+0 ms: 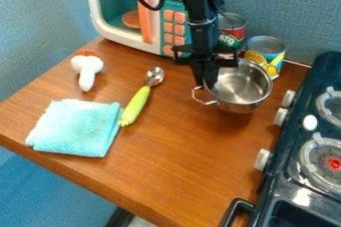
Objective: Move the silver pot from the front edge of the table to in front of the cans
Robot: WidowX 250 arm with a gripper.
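Note:
The black gripper (205, 79) hangs down at the left rim of a shiny metal pot (243, 84), overlapping that rim from this angle. Whether it grips the rim cannot be told. The pot has a wire handle on its near left side, and its inside looks bare. To the left lies a spoon (136, 102) with a green handle and a metal bowl. A folded turquoise cloth (77, 127) is at the front left of the wooden table. Behind it lies a white toy mushroom (87, 69) with an orange-brown patch.
A toy microwave (123, 9) with orange buttons stands at the back, behind the arm. Two cans, one red and green (232, 34) and one blue and yellow (266, 49), stand behind the pot. A dark toy stove (309, 116) with white knobs borders the table's right side.

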